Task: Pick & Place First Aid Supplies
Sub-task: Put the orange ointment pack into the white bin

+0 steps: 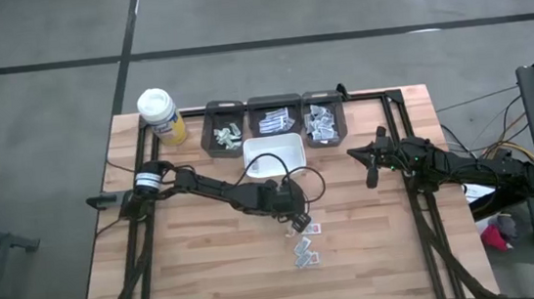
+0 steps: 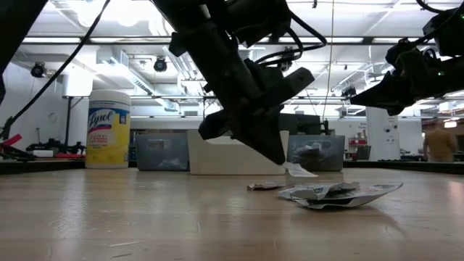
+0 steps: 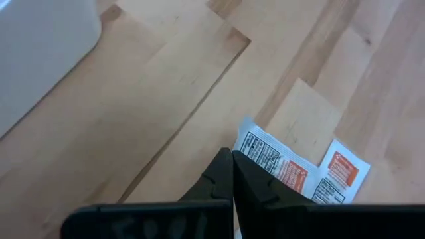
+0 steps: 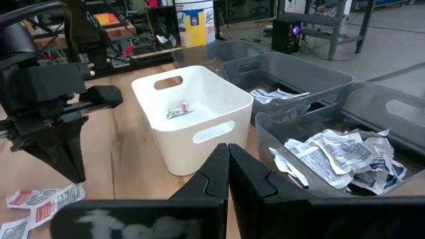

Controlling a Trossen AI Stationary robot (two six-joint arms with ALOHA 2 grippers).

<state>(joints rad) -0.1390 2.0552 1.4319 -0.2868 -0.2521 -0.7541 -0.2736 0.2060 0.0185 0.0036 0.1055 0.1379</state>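
Under left gripper: packets partly hidden.

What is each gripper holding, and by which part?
The left gripper is holding a red-printed packet by its edge, and the right gripper is shut and empty.

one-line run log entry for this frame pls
left claw: shut, over small white-and-red paper packets | right claw: shut, raised, idle | white plastic bin: one packet inside
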